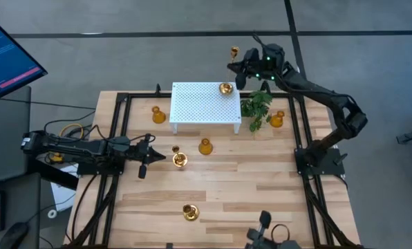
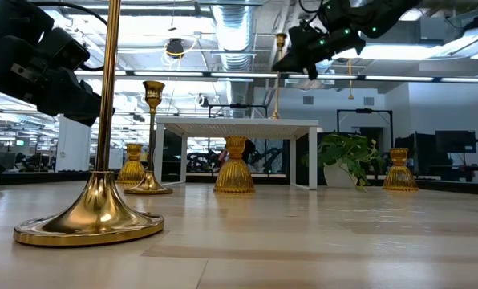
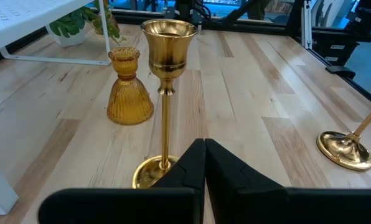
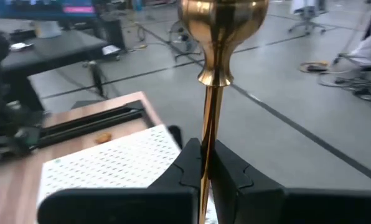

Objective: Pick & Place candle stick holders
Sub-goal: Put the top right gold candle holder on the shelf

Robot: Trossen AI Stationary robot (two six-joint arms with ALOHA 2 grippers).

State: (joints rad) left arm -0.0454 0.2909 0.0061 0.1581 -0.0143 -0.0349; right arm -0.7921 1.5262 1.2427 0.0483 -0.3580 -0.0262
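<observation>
We see the right gripper (image 4: 205, 163) raised above the far edge of the table (image 1: 261, 187), its fingers pinched tight on the thin stem of a tall brass candle holder (image 4: 218, 43), whose round base is over the far right corner of the white perforated stand (image 1: 204, 105). The left gripper (image 3: 204, 163) hovers low over the left side of the table, jaws closed with nothing between them, just short of a tall goblet-topped holder (image 3: 167, 93) whose round base rests on the wood right before the fingertips. A squat ribbed amber holder (image 3: 128, 87) stands just beyond it, in front of the stand. We note another squat one (image 1: 157, 115) left of the stand, one (image 1: 277, 119) at the right beside the green plant sprig (image 1: 256, 105), and a tall-stemmed one (image 1: 189, 212) near the front edge.
</observation>
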